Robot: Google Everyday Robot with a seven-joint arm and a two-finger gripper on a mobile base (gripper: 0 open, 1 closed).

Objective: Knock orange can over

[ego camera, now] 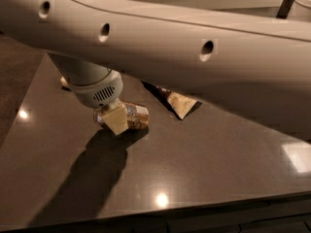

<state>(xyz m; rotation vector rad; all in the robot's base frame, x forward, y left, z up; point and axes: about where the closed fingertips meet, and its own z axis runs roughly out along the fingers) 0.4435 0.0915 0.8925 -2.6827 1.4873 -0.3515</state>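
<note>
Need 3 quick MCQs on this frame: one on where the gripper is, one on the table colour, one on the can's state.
1. Where is the gripper?
A) down at the can, on the left half of the table
B) raised high above the table
C) beyond the table's right edge

2. What colour is the table?
A) white
B) glossy dark grey-brown
C) green

3. How is the can placed?
A) upright
B) lying on its side
C) lifted off the table

Answers:
1 A: the gripper sits right against the can, low over the tabletop.
2 B: the top is dark and reflects bright lamp spots.
3 B: its body runs lengthwise along the surface.
</note>
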